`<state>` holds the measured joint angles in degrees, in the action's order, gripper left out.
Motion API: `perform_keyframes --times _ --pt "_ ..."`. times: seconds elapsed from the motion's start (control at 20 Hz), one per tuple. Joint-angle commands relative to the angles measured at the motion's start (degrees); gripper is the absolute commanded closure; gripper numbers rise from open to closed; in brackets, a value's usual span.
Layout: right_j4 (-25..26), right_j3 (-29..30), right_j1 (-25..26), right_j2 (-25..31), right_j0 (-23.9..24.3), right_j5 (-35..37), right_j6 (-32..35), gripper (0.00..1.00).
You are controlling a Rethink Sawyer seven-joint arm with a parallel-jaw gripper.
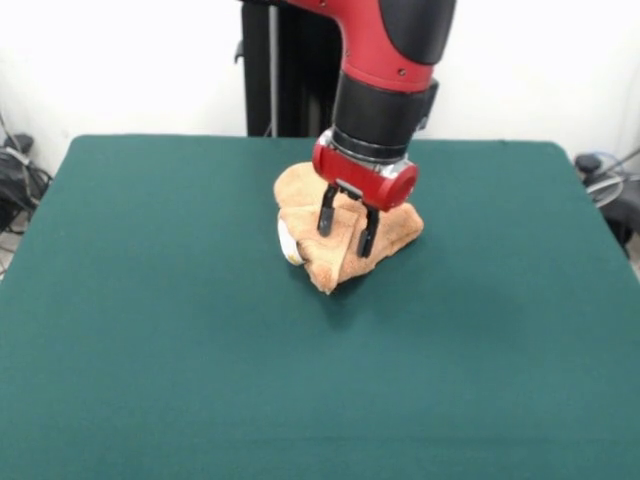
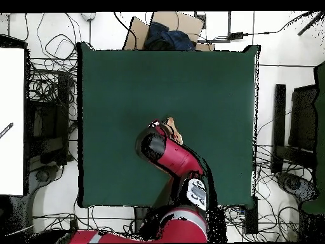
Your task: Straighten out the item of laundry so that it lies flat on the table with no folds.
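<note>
- The orange-tan terry towel (image 1: 345, 235) lies bunched in a thick, folded heap on the green felt table (image 1: 150, 330), in the far half of the table in the front view and close to its middle from side to side; bare green cloth surrounds it on every side
- The heap is roughly wedge-shaped; its long axis runs from a rounded lobe at the upper left down to a pointed corner aimed toward the camera and slightly right; a second, blunter corner sticks out to the right
- A small white tag (image 1: 288, 242) shows on the heap's left edge, just above the table
- The gripper (image 1: 347, 232) hangs directly over the heap from the red and black arm (image 1: 385, 60); its two dark fingers (image 1: 326, 212) stand apart, pointing down, with towel visible between them; whether the tips touch the cloth cannot be told
- The overhead view hides nearly all of the towel under the arm; only a thin orange sliver (image 2: 174, 130) peeks out beside the arm's end; only part of the gripper itself is visible there
- That same view shows the whole table outline (image 2: 108, 76)
</note>
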<state>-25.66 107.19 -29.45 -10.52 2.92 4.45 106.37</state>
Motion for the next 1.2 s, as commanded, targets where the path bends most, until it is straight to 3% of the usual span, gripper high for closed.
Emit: perform_keyframes --times 0.05,0.4,0.9,1.2 --pt "1.5 6.0 -0.2 4.9 -1.0 -1.4 11.7 0.00" --pt "1.1 5.7 1.0 6.9 1.1 -2.8 12.0 0.00" --pt "0.4 3.6 2.7 5.7 0.3 -2.2 11.6 0.00" --pt "0.3 0.4 6.4 5.6 0.8 -5.0 11.3 0.00"
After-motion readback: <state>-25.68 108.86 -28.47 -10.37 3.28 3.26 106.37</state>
